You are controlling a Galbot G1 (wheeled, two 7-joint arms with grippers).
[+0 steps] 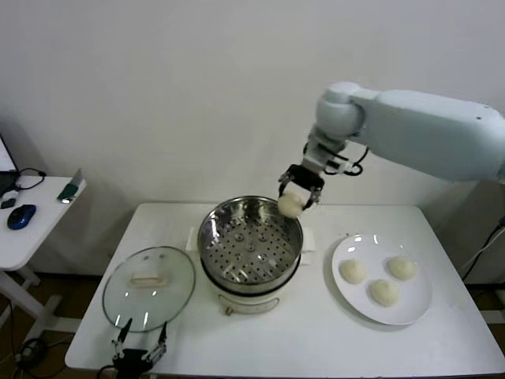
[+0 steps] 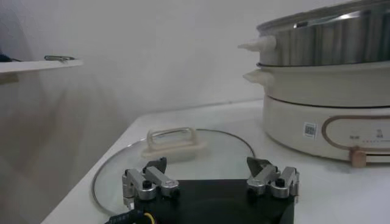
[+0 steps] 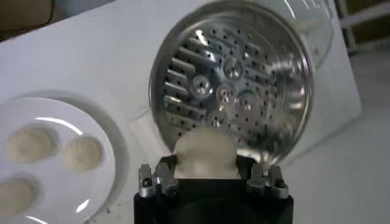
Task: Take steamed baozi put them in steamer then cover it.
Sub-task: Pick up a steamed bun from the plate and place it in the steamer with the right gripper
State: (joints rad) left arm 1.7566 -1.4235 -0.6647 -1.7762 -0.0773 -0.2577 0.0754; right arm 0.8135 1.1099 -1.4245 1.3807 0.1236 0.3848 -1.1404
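1. The right gripper point(image 1: 300, 192) was clamped on one steamed baozi point(image 1: 290, 204), hanging over the far right rim of the steamer point(image 1: 249, 246), above the perforated tray point(image 3: 234, 91).
2. The left gripper point(image 1: 140, 348) sat low at the near left edge of the table point(image 1: 316, 339), jaws standing wide apart and holding nothing, just short of the glass lid point(image 1: 148, 287) that lay flat beside the steamer.
3. Three more buns point(image 1: 384, 280) lay on the white plate point(image 1: 418, 308), to the right of the steamer and apart from it.
4. The held bun looked light, soft and easily dented, with a smooth skin that might slip; a gentle pinch across its widest part, as the fingers point(image 3: 159, 178) held it here, seemed right.
5. The bun was nearly round, with no clear long axis, so its heading probably mattered little. Which face was its flat base I could not tell.
6. The lid lay with its handle point(image 2: 174, 139) up, the handle's length running roughly left to right; that seemed the place to grasp it.
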